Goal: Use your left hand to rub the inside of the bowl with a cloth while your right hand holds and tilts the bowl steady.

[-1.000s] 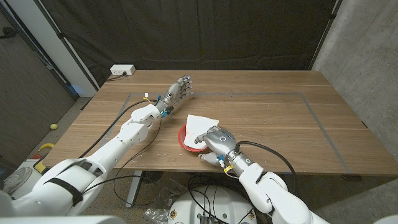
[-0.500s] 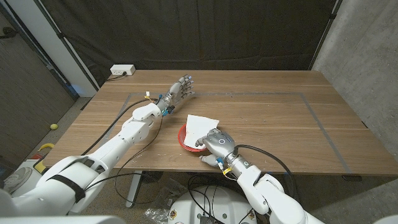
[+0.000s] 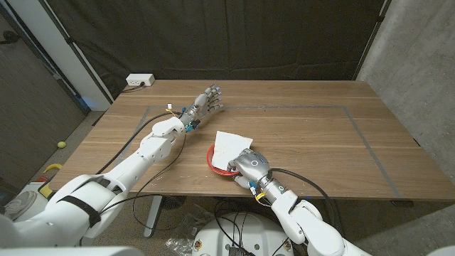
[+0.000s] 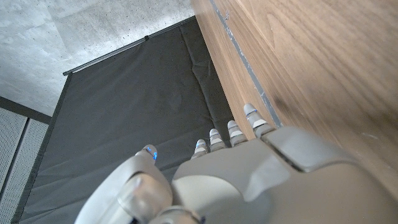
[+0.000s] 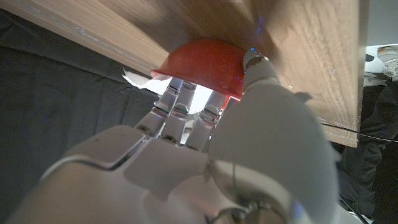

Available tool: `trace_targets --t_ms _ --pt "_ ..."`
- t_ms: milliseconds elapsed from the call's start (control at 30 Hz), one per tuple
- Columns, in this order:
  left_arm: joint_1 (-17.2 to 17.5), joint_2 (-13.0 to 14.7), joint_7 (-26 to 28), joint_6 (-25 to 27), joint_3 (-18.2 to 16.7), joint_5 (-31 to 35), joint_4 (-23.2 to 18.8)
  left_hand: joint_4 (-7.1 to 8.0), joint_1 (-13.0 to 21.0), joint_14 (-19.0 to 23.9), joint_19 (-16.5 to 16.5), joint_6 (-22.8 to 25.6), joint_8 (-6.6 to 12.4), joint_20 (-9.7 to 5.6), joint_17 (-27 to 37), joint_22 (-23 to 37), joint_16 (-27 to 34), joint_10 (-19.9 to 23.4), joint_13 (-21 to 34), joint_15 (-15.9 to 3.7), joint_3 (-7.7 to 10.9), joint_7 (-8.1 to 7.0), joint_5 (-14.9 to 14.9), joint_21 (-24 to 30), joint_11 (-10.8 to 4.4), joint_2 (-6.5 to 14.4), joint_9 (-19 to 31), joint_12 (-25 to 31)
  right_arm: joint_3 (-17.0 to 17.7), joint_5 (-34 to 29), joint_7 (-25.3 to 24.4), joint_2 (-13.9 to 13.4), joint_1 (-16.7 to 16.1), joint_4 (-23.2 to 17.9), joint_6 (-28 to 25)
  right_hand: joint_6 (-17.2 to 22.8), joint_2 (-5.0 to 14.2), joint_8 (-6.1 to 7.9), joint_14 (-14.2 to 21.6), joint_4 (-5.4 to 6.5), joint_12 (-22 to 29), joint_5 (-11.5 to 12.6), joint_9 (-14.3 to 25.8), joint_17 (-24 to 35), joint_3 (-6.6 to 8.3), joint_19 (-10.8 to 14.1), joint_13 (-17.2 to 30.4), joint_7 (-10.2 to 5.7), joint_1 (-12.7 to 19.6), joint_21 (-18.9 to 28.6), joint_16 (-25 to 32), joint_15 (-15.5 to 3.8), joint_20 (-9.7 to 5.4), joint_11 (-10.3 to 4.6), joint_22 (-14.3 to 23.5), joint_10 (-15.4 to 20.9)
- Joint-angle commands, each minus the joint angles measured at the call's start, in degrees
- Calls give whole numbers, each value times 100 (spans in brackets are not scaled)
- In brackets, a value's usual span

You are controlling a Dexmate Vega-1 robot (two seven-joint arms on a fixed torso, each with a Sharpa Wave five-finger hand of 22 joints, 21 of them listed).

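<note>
The red bowl (image 3: 217, 159) sits on the table (image 3: 306, 142) near the front edge, a little left of the middle. A white cloth (image 3: 229, 144) lies in it and sticks out past the far rim, clear of the wood. In the right wrist view the bowl (image 5: 204, 65) is raised on one side, its rim off the table (image 5: 298, 50), with a corner of the cloth (image 5: 134, 77) poking out behind it.

The right hand (image 3: 249, 164) covers the near right side of the bowl. In its wrist view the right hand (image 5: 205, 149) has its fingers (image 5: 177, 102) over the rim into the bowl and its thumb against the outer wall, so it grips the bowl.

The left hand (image 3: 206, 102) is well apart from the bowl, farther back and left above the table, fingers straight and slightly spread, holding nothing. Its wrist view shows the left hand (image 4: 249, 180) with fingertips (image 4: 249, 112) reaching out above the wood.

A white power strip (image 3: 140, 80) lies at the far left corner.
</note>
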Motion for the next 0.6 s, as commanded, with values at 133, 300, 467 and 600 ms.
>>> trace_targets --t_ms 133,300,467,600 --pt "-112 -84 -67 -78 -3 14 251 9 -21 -14 -6 -30 -26 43 31 18 -12 -9 20 -60 -31 25 12 -18 41 104 16 -22 -77 188 -1475 -34 244 571 317 613 355 124 385 49 149 -236 -7 136 15 248 130 -5 317 447 254 -995 -571 44 81 531" --pt "-146 -112 -87 -81 8 25 309 7 -23 -13 -4 -34 -28 42 30 18 -12 -13 20 -60 -34 23 13 -22 33 105 16 -24 -96 192 -1726 -41 350 661 347 964 449 149 618 72 174 -482 -28 185 -56 268 173 -9 364 741 340 -999 -637 60 158 756" --pt "-193 -129 -123 -82 39 61 351 2 -24 -20 1 -33 -27 34 29 17 -16 -9 20 -70 -37 11 15 -27 31 106 16 -23 -120 183 -2024 -70 483 760 458 1130 471 126 785 21 182 -597 -35 236 -62 259 196 -7 498 965 374 -1000 -662 55 221 914" --pt "-237 -132 -171 -94 69 99 364 -13 -7 -8 10 -46 -31 10 27 15 -13 -13 20 -71 -33 -20 20 -31 10 105 16 -26 -158 126 -2244 -110 635 848 606 1208 448 100 877 9 168 -631 -42 267 -74 277 185 -9 549 1112 365 -1000 -673 86 256 1021"
